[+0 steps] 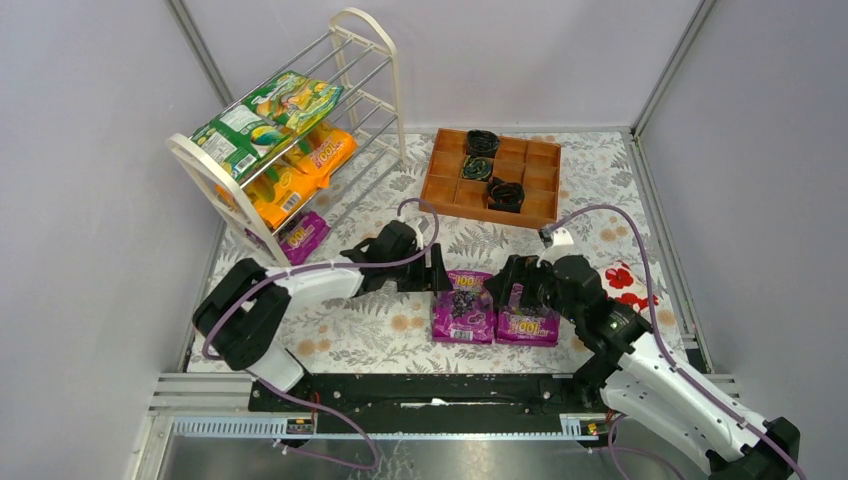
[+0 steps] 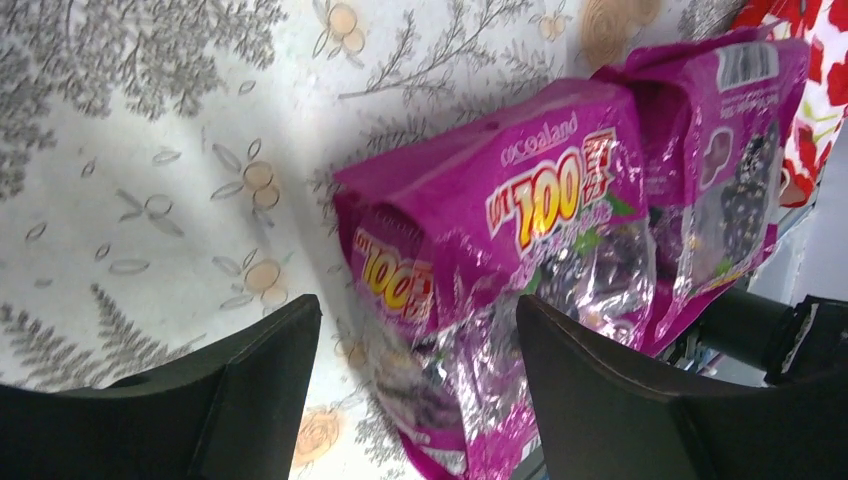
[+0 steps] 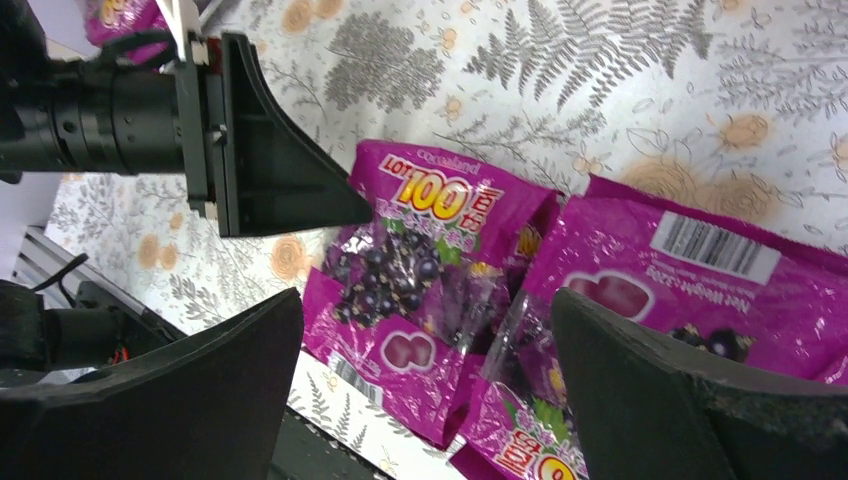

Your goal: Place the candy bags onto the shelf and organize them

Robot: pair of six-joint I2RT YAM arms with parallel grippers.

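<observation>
At the far left of the worktop (image 1: 400,330) we see the shelf (image 1: 397,95). It carries green candy bags (image 1: 265,115) on its top tier, orange candy bags (image 1: 305,170) on the tier below, and one purple candy bag (image 1: 303,236) at the bottom.

The left tool (image 2: 418,310) sits low beside the nearer purple bag (image 1: 463,308). Its jaws are wide apart, with the bag's edge lying between them but not pinched. Touching that bag on its right lies a second purple bag (image 1: 527,318), flat on the flowered cloth.

Behind the pair stands a wooden tray (image 1: 445,190) holding black coils (image 1: 482,142).

The right tool (image 3: 428,300) hangs over the second purple bag with its jaws spread wide and nothing in them. Further right, a red-and-white floral package (image 1: 625,282) lies near the wall.
</observation>
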